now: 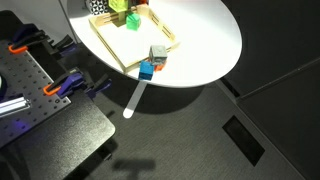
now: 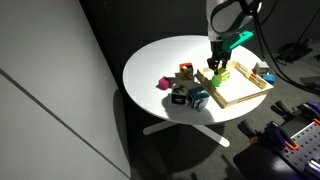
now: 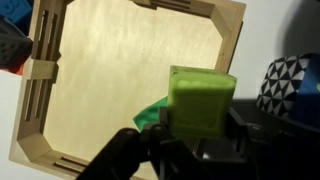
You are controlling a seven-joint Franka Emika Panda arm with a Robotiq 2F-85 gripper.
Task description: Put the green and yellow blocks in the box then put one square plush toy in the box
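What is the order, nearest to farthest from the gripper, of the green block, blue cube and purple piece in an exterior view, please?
1. Green block: held in the gripper.
2. Blue cube: beside the tray.
3. Purple piece: well beyond the cube, away from the tray.

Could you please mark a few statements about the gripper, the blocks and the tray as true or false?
1. The gripper is shut on the green block. True.
2. The blue cube lies inside the tray. False: it sits on the table, outside the tray.
3. The table is square and black. False: it is round and white.
4. In the wrist view the green block is over the tray. True.
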